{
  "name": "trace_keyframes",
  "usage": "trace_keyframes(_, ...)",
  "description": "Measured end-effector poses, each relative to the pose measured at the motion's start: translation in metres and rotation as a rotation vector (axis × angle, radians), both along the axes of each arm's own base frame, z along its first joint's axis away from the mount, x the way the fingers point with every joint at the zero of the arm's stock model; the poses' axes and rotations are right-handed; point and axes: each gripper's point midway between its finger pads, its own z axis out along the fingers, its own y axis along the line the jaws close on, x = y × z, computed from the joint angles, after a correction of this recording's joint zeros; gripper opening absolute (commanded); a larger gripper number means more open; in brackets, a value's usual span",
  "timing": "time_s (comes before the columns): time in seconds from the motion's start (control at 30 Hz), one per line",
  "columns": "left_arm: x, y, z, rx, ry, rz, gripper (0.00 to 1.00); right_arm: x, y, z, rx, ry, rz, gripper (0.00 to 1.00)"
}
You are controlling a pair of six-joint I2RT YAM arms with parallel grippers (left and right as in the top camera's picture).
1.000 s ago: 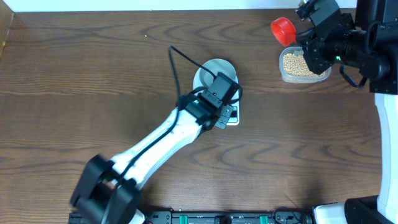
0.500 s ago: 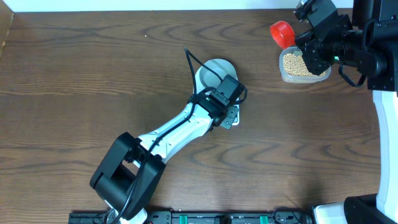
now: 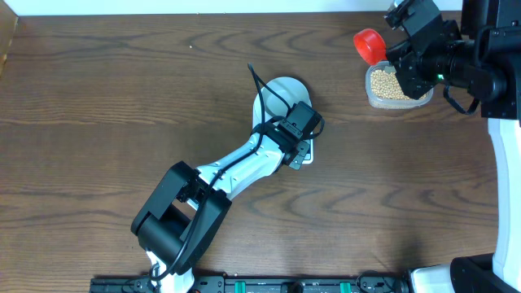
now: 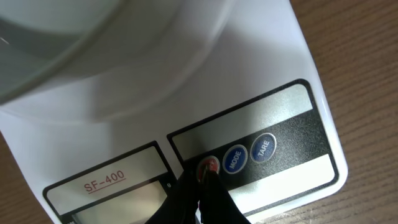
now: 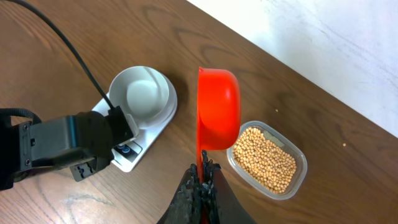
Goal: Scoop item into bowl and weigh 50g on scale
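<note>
The white scale (image 3: 304, 151) carries the empty white bowl (image 3: 278, 95) at mid table. My left gripper (image 3: 303, 148) is shut, its tips pressing the red button (image 4: 207, 167) beside the blue MODE and TARE buttons on the scale (image 4: 261, 74); the bowl's rim (image 4: 93, 37) fills the top left. My right gripper (image 3: 399, 57) is shut on the handle of a red scoop (image 3: 369, 42), which it holds above the left end of the clear tub of tan beans (image 3: 391, 85). In the right wrist view the scoop (image 5: 217, 112) hangs empty, between bowl (image 5: 144, 94) and beans (image 5: 268, 158).
The left arm stretches from the front edge of the table up to the scale. A black cable (image 3: 262, 85) arcs over the bowl. The white wall (image 5: 348, 50) borders the far side of the table.
My left gripper has shifted slightly right and down onto the scale's button panel, the arm's base swinging right. The right gripper has moved only slightly, still with the red scoop.
</note>
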Motion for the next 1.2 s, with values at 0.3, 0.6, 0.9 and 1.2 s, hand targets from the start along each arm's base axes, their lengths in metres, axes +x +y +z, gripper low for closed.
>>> trace_keyframes(0.3, 0.0038, -0.0001, -0.0007, 0.004, -0.016, 0.005, 0.07, -0.0001, 0.0, -0.0001, 0.0, 0.001, 0.0, 0.01)
trace_keyframes(0.6, 0.004, 0.0, -0.0031, 0.008, -0.015, 0.006, 0.07, -0.0003, 0.0, -0.0002, 0.0, 0.002, 0.0, 0.01)
trace_keyframes(0.9, 0.005, -0.0007, -0.0062, 0.006, -0.014, 0.022, 0.07, -0.0006, -0.0001, -0.0006, 0.0, 0.003, 0.0, 0.01)
trace_keyframes(1.2, 0.0085, -0.0048, -0.0057, -0.008, -0.021, 0.036, 0.07, -0.0032, -0.0005, -0.0029, -0.003, 0.018, 0.0, 0.01)
